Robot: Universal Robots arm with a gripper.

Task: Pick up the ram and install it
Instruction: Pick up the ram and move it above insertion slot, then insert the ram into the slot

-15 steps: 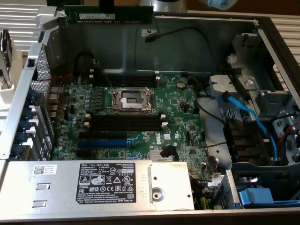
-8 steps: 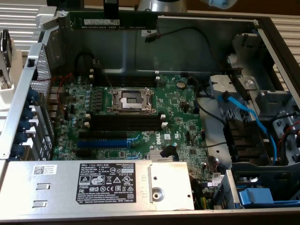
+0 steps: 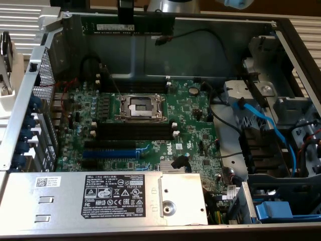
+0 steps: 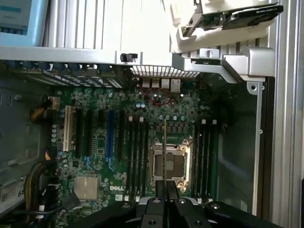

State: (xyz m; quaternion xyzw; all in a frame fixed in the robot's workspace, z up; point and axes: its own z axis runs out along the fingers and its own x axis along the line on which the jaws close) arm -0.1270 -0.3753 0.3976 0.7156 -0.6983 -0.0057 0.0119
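One gripper (image 4: 165, 186) clamps one ram (image 3: 150, 26), a thin dark-green stick with a white label, one motherboard (image 3: 190, 125) lying beneath it.

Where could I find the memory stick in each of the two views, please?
Exterior view: the memory stick lies level near the picture's top, held in the claw.
Wrist view: the memory stick is seen edge-on, as a thin line running out from the claw across the processor socket.
Shared landmark: the metal-framed processor socket in the middle of the green board.
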